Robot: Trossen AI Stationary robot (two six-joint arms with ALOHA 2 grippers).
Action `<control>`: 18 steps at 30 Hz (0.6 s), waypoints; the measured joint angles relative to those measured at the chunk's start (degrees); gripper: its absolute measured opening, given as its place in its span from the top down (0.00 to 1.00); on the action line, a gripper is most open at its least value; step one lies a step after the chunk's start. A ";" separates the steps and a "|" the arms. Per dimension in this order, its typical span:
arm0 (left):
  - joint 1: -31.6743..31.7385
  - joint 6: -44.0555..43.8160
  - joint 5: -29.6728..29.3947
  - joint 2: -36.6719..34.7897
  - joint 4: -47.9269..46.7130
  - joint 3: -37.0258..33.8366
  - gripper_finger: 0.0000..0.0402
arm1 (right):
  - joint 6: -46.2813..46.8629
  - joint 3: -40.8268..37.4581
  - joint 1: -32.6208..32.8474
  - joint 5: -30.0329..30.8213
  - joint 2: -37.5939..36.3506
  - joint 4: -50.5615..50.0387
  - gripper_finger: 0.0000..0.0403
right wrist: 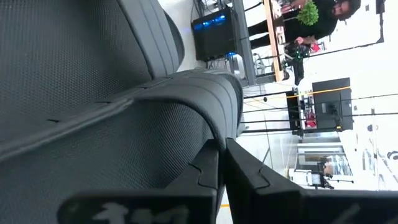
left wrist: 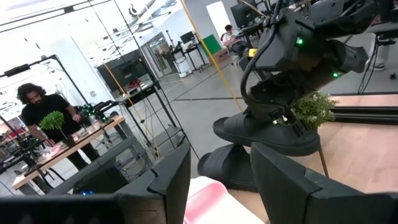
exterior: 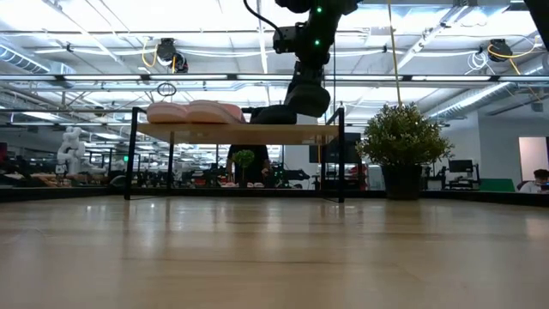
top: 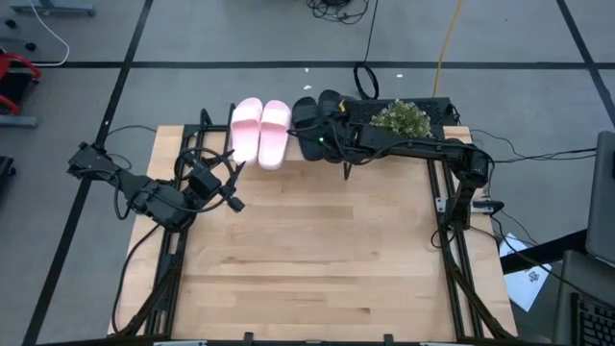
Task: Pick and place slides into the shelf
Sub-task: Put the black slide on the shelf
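The shelf (exterior: 240,133) stands at the table's far edge. The pale pink pair of slides (top: 259,130) lies side by side on its top board, soles down. To their right lies one black slide (left wrist: 229,165). My right gripper (top: 327,136) is shut on the other black slide (left wrist: 267,134), which sits higher than its mate and partly over it. Whether its sole touches the board, I cannot tell. Out over the table's left side, my left gripper (top: 233,200) stands open and holds nothing, pointing toward the shelf. My right gripper pinches the black slide's wide strap at its edge (right wrist: 214,124) between its two fingers (right wrist: 249,177). It reaches in from the table's right side, slanting a little downward. The slide stays roughly level, sole down, beside and above the other black slide.
A potted plant (top: 402,118) stands at the far right, just behind my right arm. The wide wooden tabletop (top: 307,250) stretches between the arms toward the near edge. People work at benches in the room beyond (left wrist: 43,118).
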 joint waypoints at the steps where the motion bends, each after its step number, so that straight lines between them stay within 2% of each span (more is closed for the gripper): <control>1: 0.00 -0.02 0.00 0.00 0.00 0.00 0.56 | 0.00 0.00 -0.05 0.02 0.00 0.05 1.00; 7: 0.00 -0.02 0.00 0.00 0.01 0.00 0.56 | -0.09 0.00 0.00 0.58 0.00 0.07 1.00; 10: 0.00 -0.02 0.00 0.00 0.00 0.00 0.56 | -1.16 0.00 0.31 3.42 -0.26 0.15 1.00; 18: 0.00 0.25 0.00 0.00 0.02 0.00 0.56 | -3.14 0.09 -0.11 2.91 -1.03 0.65 1.00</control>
